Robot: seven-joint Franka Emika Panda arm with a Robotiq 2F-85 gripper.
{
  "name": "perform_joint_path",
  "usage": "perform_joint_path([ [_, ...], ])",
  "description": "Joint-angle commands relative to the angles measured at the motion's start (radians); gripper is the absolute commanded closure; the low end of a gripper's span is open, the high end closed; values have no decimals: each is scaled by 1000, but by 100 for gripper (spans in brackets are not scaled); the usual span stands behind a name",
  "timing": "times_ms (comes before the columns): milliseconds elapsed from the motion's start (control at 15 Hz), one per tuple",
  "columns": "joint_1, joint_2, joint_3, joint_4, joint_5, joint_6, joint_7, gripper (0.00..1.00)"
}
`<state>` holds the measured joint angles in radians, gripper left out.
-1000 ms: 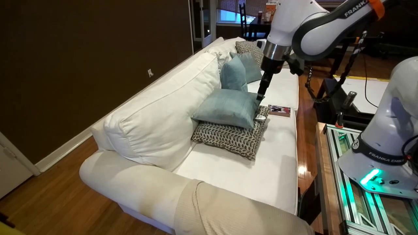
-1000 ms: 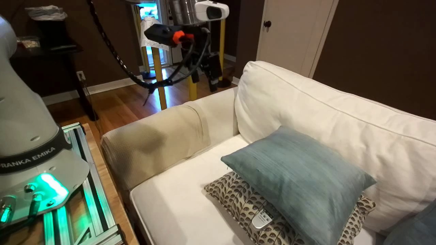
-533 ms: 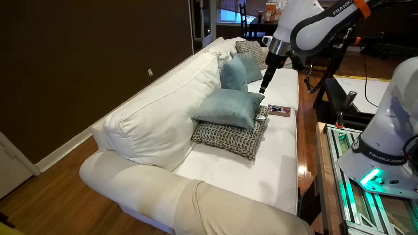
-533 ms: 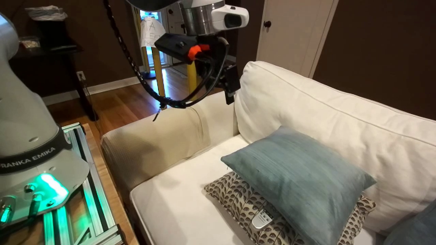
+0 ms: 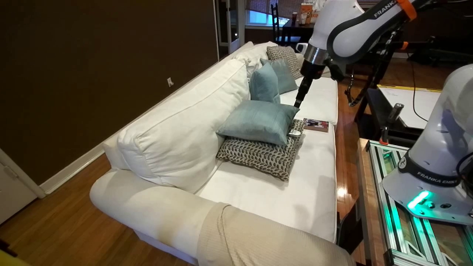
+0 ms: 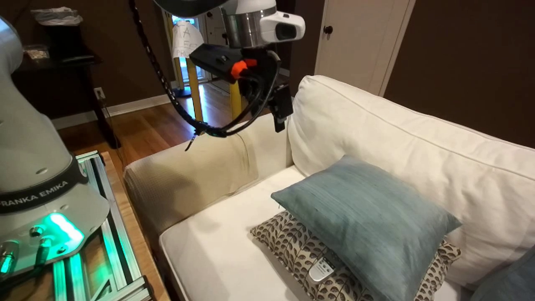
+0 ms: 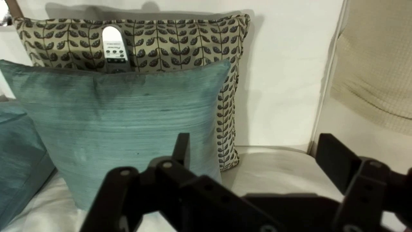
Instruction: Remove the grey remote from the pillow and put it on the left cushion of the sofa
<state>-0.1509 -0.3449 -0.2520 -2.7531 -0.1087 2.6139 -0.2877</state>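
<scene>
We note the fingers (image 7: pixel 338 164) spread wide, well apart from the grey remote (image 7: pixel 115 48) on the patterned pillow (image 7: pixel 180 40).

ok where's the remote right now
In the wrist view, the remote lies at upper left on the leaf-print pillow, one end hidden by the blue pillow on top.

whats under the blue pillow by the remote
A patterned pillow and, on it, one end of the grey remote. The blue pillow hides the remote's other end and anything deeper.
</scene>
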Motion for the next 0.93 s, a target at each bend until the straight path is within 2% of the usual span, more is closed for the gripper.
perform_joint_path([
  [0, 35, 140, -130, 25, 142, -20, -211, 0],
  [267, -12, 279, -211, 45, 237, -2, -437, 0],
  [600, -119, 449, -181, 107, 263, 89, -529, 0],
  [667, -96, 479, -212, 120, 289, 111, -546, 0],
  [867, -128, 596, -196, 170, 322, 171, -550, 0],
])
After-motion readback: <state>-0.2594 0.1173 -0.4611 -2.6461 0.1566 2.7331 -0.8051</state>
